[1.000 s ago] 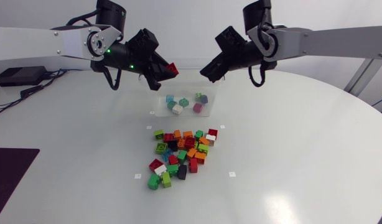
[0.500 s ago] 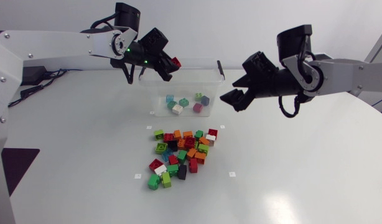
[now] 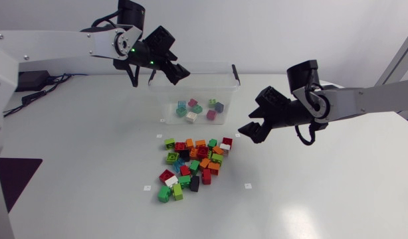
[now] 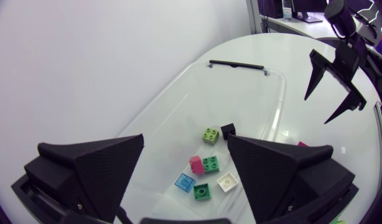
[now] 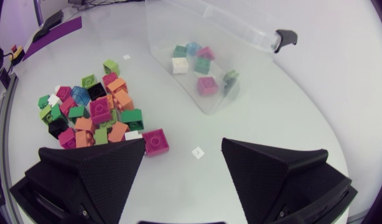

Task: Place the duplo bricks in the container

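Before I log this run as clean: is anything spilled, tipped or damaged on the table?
Nothing stands out. The clear container stands upright with a few bricks inside; the other duplo bricks lie in one loose heap in front of it. The left gripper and right gripper are open and empty.

The left arm (image 3: 58, 45) and right arm (image 3: 363, 101) have silver-grey links, black joints and looping black cables (image 3: 133, 76). A green light (image 3: 131, 49) glows near the left wrist. The left pincer (image 3: 177, 76) and right pincer (image 3: 248, 136) are matte black, with stippled wedge fingers (image 5: 97, 174).
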`<move>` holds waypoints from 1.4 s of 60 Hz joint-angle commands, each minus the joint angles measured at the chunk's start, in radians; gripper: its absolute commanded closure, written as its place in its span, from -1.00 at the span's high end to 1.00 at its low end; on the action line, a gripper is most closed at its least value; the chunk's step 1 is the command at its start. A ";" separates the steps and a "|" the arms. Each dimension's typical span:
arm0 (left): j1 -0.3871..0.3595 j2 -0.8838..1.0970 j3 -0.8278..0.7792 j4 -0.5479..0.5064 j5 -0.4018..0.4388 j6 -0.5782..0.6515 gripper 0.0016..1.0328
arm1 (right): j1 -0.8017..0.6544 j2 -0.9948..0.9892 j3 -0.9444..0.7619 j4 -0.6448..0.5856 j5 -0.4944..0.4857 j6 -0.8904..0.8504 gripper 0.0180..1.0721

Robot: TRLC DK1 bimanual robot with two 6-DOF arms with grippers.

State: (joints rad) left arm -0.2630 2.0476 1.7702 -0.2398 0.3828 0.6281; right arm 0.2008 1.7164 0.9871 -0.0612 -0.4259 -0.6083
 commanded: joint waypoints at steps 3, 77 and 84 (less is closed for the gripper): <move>0.025 -0.153 -0.095 -0.004 -0.001 0.004 0.91 | 0.006 0.065 -0.033 0.014 -0.010 -0.044 0.69; 0.142 -0.739 -0.959 -0.254 0.065 0.544 0.90 | 0.086 0.322 0.174 -0.038 0.021 -0.119 0.58; 0.142 -0.742 -0.977 -0.254 0.065 0.552 0.90 | 0.098 0.351 0.194 -0.055 0.021 -0.123 0.32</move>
State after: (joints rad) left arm -0.1253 1.3201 0.8242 -0.4816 0.4374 1.1404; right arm 0.2878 2.0212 1.1580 -0.0978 -0.4068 -0.7052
